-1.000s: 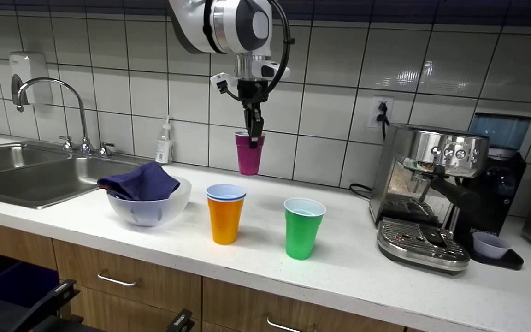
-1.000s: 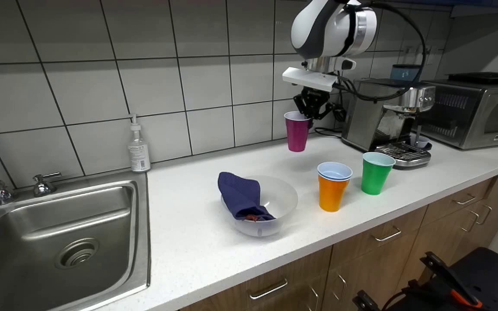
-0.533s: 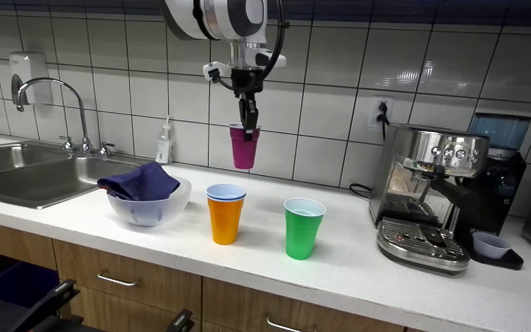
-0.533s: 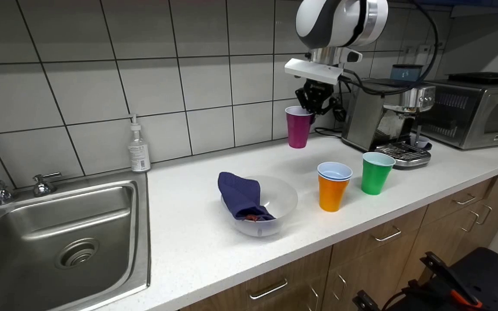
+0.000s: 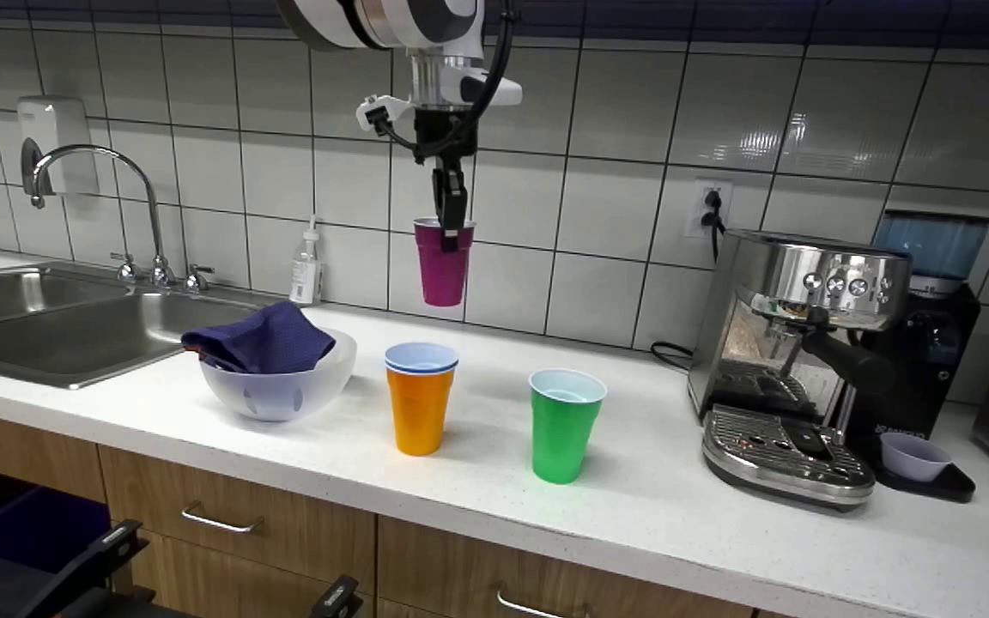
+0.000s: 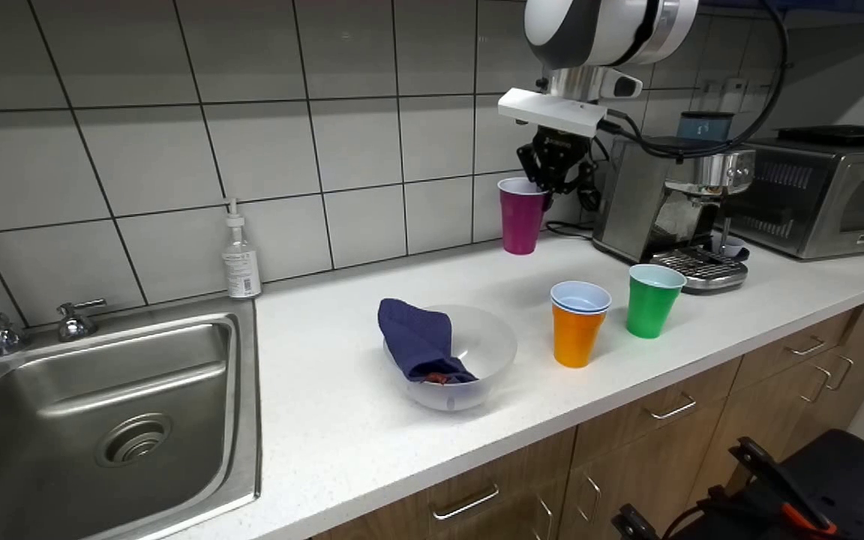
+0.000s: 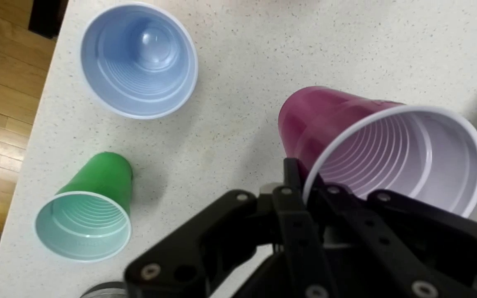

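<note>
Above a speckled white table (image 5: 649, 463), the black tool (image 7: 304, 178) pinches a magenta plastic cup (image 5: 441, 279) by one side of its rim, holding it mouth-up and off the surface, in front of a tiled wall (image 5: 602, 206). On the table stand an orange cup (image 5: 420, 412) with a pale-blue inside and, near it, a green cup (image 5: 559, 438). To their left, in both exterior views, a navy cloth (image 5: 267, 339) lies partly in a translucent bowl (image 5: 310, 390).

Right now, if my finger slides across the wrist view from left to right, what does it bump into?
Wooden floor → green cup → cup with a pale blue inside → purple cup.
</note>
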You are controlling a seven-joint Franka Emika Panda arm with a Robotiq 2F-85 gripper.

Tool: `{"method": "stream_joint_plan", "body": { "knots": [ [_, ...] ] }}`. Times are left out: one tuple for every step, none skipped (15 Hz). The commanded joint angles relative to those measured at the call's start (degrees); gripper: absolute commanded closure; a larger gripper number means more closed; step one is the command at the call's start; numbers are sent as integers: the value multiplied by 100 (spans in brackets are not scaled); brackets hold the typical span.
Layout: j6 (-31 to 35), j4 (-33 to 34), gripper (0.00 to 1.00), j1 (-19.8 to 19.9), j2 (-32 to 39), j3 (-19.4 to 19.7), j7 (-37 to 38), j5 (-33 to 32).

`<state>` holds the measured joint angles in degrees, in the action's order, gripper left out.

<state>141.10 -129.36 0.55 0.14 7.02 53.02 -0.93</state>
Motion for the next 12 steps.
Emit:
{"method": "stream_joint_plan", "body": {
  "knots": [
    [-73,-384,99,106,-507,-168,328,-241],
    [-94,-454,99,123,-603,-194,374,-282],
    [-103,-518,99,141,-684,-215,400,-315],
    [-126,-593,99,158,-780,-236,440,-350],
    [-145,-666,99,178,-867,-258,475,-385],
    [-169,-748,99,205,-959,-280,504,-402],
    [-186,-829,99,240,-1042,-301,539,-427],
    [-207,-901,99,273,-1115,-320,568,-446],
    [-219,-975,99,311,-1190,-341,588,-468],
    [-235,-1055,99,348,-1265,-368,600,-481],
    [-258,-1121,99,385,-1335,-395,615,-492],
    [-280,-1189,99,415,-1399,-412,627,-495]
  ]
}}
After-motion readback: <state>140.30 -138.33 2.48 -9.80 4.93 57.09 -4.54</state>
